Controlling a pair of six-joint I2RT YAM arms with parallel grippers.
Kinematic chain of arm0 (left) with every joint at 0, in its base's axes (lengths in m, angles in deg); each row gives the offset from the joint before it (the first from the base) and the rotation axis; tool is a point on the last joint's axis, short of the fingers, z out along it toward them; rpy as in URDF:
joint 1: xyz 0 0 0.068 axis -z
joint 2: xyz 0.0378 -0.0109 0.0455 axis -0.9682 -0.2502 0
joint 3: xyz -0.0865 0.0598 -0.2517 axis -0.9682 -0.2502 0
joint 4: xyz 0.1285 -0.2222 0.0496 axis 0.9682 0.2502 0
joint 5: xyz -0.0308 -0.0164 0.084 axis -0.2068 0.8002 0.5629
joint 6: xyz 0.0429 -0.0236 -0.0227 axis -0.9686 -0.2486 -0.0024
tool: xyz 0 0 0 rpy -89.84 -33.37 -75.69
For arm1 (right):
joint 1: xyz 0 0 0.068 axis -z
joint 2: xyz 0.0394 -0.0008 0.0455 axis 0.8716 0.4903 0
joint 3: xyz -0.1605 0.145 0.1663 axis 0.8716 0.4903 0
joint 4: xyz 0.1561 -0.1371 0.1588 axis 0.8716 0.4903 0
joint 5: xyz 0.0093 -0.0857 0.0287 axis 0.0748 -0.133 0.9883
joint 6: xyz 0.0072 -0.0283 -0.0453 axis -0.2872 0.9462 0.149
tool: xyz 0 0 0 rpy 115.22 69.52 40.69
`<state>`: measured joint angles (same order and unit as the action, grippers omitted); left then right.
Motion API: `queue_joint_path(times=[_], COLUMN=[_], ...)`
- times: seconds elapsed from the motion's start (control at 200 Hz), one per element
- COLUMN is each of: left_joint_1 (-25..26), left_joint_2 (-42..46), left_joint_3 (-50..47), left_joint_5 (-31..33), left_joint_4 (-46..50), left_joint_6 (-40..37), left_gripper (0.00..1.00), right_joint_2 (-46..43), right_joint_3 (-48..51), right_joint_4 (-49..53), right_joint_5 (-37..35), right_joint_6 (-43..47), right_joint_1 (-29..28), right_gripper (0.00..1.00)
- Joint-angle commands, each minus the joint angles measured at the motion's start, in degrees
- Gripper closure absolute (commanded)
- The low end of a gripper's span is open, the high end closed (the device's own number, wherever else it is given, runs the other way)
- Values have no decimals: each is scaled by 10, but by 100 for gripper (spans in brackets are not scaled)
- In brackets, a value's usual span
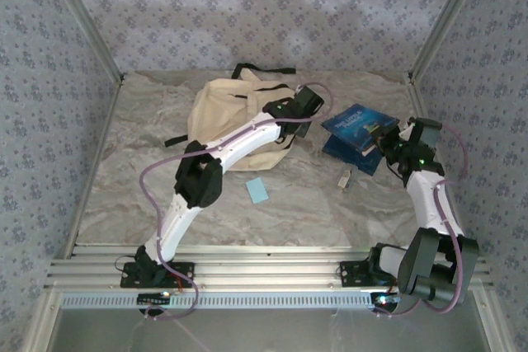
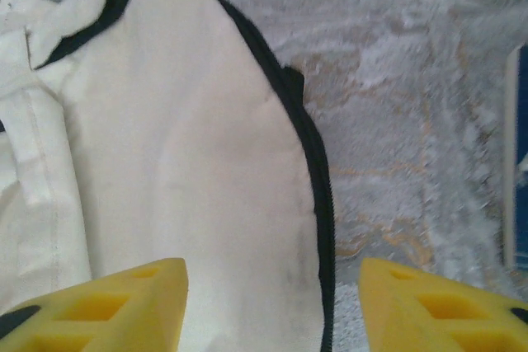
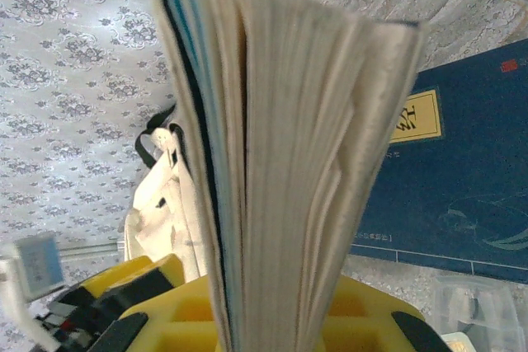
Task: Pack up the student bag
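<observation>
From remote desk I see student bag [image 1: 223, 109] lying slightly left of centre on marbled grey table [image 1: 289, 212], floral-papered walls [image 1: 264, 6] on three sides. Over bag's zipped edge hangs left gripper [image 2: 272, 282], jaws apart. Clamped in right gripper [image 3: 272, 319]: blue-covered book [image 3: 280, 121], cover facing up, near second book [image 3: 462, 179] lying flat.

We count one student bag [image 1: 227, 113] on the bench [image 1: 313, 212]. We count two books: one blue book [image 1: 351, 119] and one dark-blue book [image 1: 342, 152]. We count one light-blue card [image 1: 257, 190], one small clear item [image 1: 345, 177], and two arms: left arm [image 1: 194, 183], right arm [image 1: 433, 204].
</observation>
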<state>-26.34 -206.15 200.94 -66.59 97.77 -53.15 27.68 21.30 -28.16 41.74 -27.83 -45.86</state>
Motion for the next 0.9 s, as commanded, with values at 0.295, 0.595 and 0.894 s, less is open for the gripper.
queue_joint_path(times=[0.295,0.595,0.894], left_joint_1=[-8,-13,-14], left_joint_2=[-32,-78,-65], left_joint_3=[17,38,35], left_joint_5=[-41,-5,-5], left_joint_4=[-27,-50,-45], left_joint_6=[-4,-24,-25], left_gripper=[26,38,59], right_joint_2=[-21,-24,-26], right_joint_3=[-5,-5,-6], right_joint_4=[-22,-20,-12], right_joint_5=[11,11,7], right_joint_6=[2,4,13], right_joint_1=[-8,-10,-8], right_gripper=[100,100,100])
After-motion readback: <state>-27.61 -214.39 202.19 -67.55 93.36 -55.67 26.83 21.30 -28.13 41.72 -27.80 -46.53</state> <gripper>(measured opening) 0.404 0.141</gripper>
